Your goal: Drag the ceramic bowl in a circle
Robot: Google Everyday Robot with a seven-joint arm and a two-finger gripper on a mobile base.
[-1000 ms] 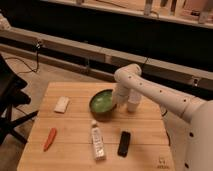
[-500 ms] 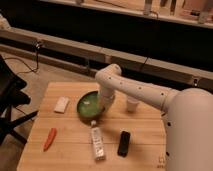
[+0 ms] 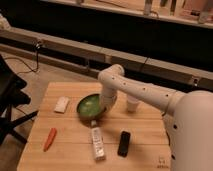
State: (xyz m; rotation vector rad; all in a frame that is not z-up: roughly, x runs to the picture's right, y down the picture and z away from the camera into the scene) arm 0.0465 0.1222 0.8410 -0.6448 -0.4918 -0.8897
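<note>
The gripper [image 3: 103, 111] is sitting at the rim of the ceramic bowl [image 3: 88, 106] (clamped or not, I cannot tell), probably dragging mid-circle.

A lab is suggested by floor cables [image 3: 37, 52] at upper left and the robot gripper [image 3: 101, 114] at the rim of the ceramic bowl [image 3: 88, 106].

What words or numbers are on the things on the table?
No text can be read.
Bottle: its pale label is too blurred to read.
Mark at the table corner: too small to read.
Bowl, phone, cup: no writing shows.
Gripper, at the bowl's right rim: no writing shows.
</note>
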